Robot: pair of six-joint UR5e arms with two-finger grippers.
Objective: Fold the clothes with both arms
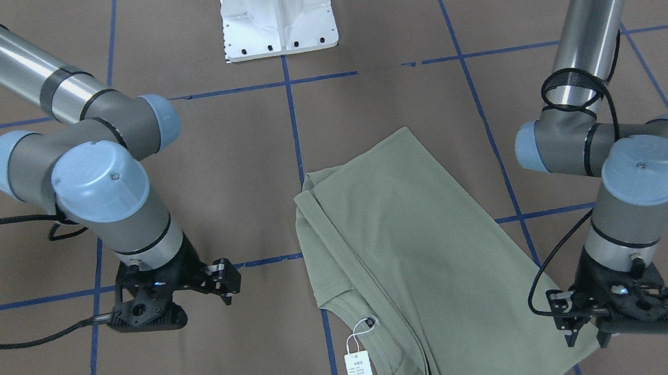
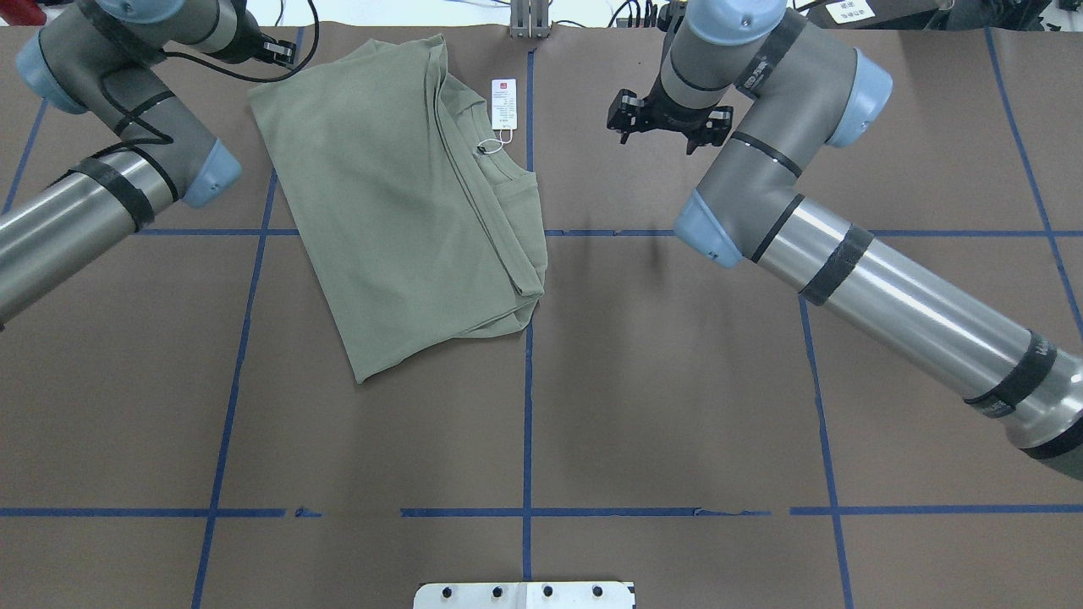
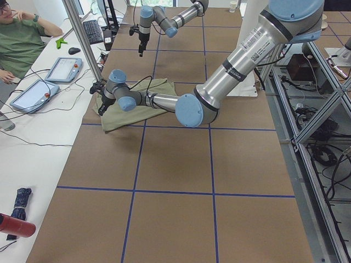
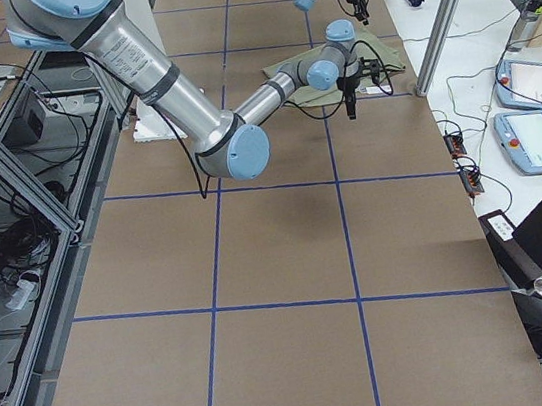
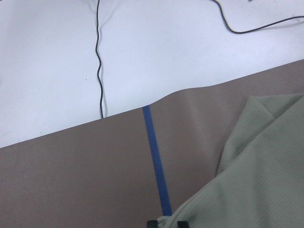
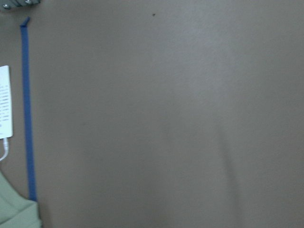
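The pale sage-green shirt (image 1: 402,256) lies folded on the brown table, left of centre in the overhead view (image 2: 398,203). Its white hang tag (image 2: 503,103) lies beside the collar on the mat. My left gripper (image 1: 585,338) is low at the shirt's far left corner (image 2: 283,52). In the left wrist view its fingertips (image 5: 153,223) stand close together with green cloth (image 5: 266,171) between them. My right gripper (image 2: 658,139) is open and empty, hovering over bare mat to the right of the tag (image 1: 228,282). The right wrist view shows only mat, the tag's edge (image 6: 4,102) and a shirt corner (image 6: 14,213).
The white pedestal base (image 1: 277,9) stands at the robot's side of the table. Blue tape lines (image 2: 526,355) grid the mat. Beyond the far edge is a white bench (image 5: 142,47) with cables, teach pendants (image 3: 63,68) and a seated operator (image 3: 22,38).
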